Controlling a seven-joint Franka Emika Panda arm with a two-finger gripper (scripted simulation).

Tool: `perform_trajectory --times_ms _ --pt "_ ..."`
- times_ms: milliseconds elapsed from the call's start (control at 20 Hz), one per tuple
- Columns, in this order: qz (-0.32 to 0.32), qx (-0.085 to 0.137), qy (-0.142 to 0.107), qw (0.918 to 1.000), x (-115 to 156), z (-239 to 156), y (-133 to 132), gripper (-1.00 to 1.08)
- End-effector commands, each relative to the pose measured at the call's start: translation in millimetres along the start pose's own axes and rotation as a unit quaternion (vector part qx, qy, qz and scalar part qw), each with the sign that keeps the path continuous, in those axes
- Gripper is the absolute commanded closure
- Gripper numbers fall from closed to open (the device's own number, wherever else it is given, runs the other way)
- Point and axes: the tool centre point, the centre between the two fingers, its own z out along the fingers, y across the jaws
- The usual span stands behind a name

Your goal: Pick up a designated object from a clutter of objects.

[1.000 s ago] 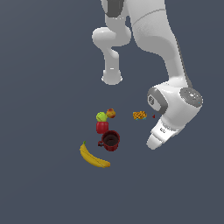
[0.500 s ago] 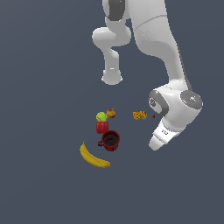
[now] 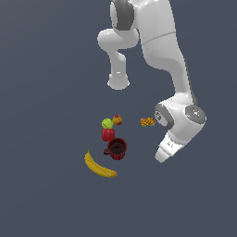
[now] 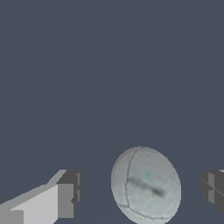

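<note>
The fingers (image 4: 65, 199) stand wide apart in the wrist view, one dark pad on either side of the pale ball (image 4: 145, 183), with a clear gap between each pad and the ball's surface; nothing is held yet. The gripper (image 4: 142, 192) is set around the ball rather than beside it.

Since a second ago the arm's lower end has dropped a little in the exterior view and drifted slightly toward that view's left, so the hand now sits lower over the floor. I judge this to be the final descent onto the designated object, with closing the natural next step.

Going left to right across the exterior view: the yellow banana (image 3: 99, 166), then the green apple (image 3: 107, 123) touching the orange-red fruit (image 3: 117, 120), the red can (image 3: 108, 134) just below them, the dark red mug (image 3: 116, 149), the orange patterned piece (image 3: 147, 122) standing apart, and lastly the gripper's white body (image 3: 165, 150), well apart from the cluster.

That view does not show the ball at all: the hand hides it. Only the wrist view reveals it, faintly seamed and resting on the dark floor between the pads, while showing none of the other clutter.
</note>
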Motion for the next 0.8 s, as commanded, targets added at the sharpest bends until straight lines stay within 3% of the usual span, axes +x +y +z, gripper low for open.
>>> perform_trajectory --times_ms 0,100,150,750 --pt "0.0 0.0 0.001 1.0 1.0 5.5 0.2 -0.92" --pt "0.0 0.0 0.001 1.0 1.5 6.3 0.4 -0.92" --pt "0.0 0.0 0.001 1.0 1.5 6.3 0.4 1.08" --pt "0.0 0.0 0.001 1.0 0.8 5.1 1.4 1.08"
